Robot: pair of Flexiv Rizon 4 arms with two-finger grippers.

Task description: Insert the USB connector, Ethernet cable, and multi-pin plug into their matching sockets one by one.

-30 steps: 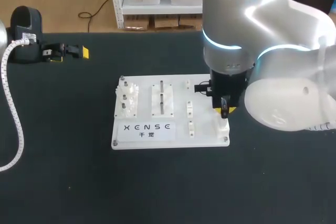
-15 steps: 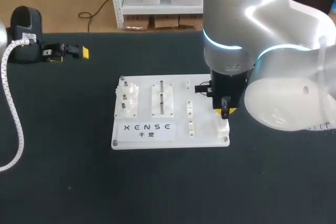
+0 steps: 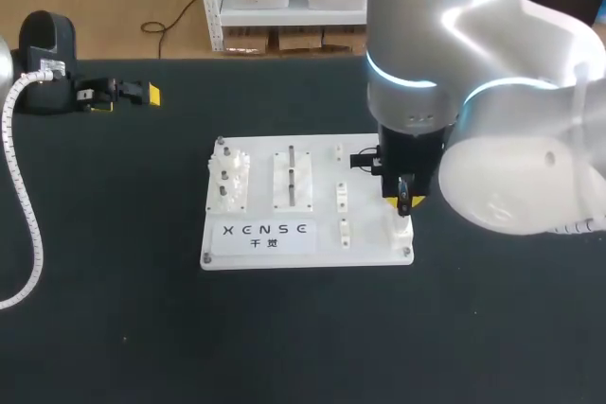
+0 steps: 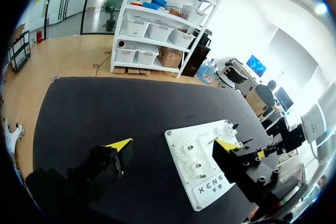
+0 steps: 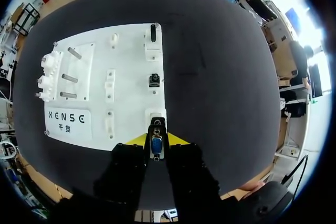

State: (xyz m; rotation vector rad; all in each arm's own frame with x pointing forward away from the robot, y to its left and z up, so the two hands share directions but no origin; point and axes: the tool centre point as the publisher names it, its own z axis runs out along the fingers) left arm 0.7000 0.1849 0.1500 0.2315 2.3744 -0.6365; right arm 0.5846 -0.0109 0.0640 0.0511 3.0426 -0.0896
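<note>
The right fingers (image 3: 404,198) are clenched on the multi-pin plug (image 5: 156,146), one yellow tip pressed to each side of it and its blue face showing between them. The plug points straight ahead of the fingers, at a white socket block (image 5: 156,115) on the near edge of the white board (image 5: 94,98). Its front end reaches that block, but I cannot tell whether it is seated. Farther ahead of the fingers on the same line sits a small black part (image 5: 154,81) in its own white block, and beyond that a dark upright piece (image 5: 153,32) in another. Off to one side of the fingers the board carries metal pegs (image 5: 68,66) and white gears (image 5: 46,77). The board lies flat on the black counter (image 3: 114,328). The left fingers (image 3: 123,92) are released and spread wide with nothing between them, hanging over bare counter well apart from the board, which lies ahead of them
</note>
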